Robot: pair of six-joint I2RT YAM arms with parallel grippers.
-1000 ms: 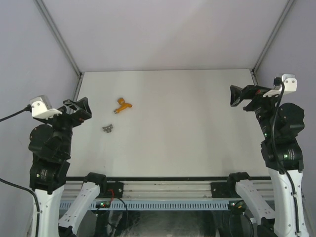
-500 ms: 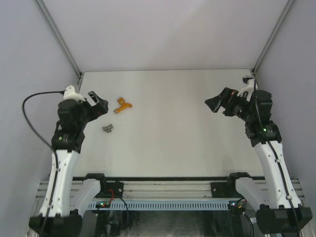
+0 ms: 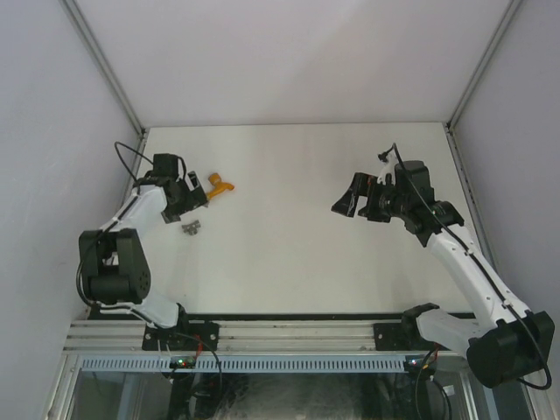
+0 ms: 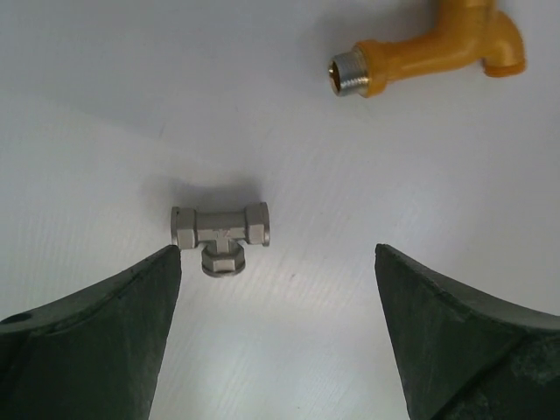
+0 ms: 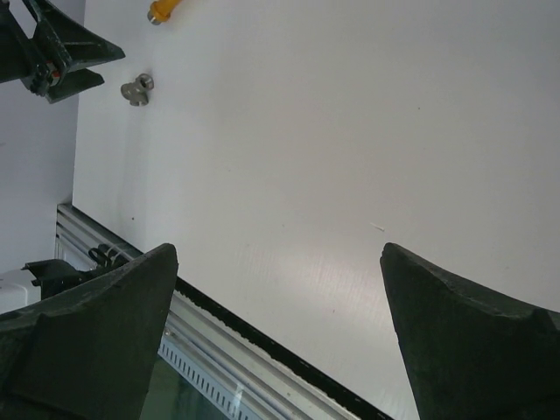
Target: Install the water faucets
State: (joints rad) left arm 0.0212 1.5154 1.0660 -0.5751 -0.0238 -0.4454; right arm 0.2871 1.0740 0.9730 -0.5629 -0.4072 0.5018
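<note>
Grey tee fitting [image 4: 220,234] lies just ahead of the wide-open left gripper [image 4: 276,252], long axis running finger to finger (right gripper [image 5: 278,249], also wide, sits well apart).

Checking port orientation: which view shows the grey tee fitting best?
Left wrist: grey tee fitting close, sharp, all three ends visible. Top external shows a small grey blob; right wrist, a tiny speck top-left.
</note>
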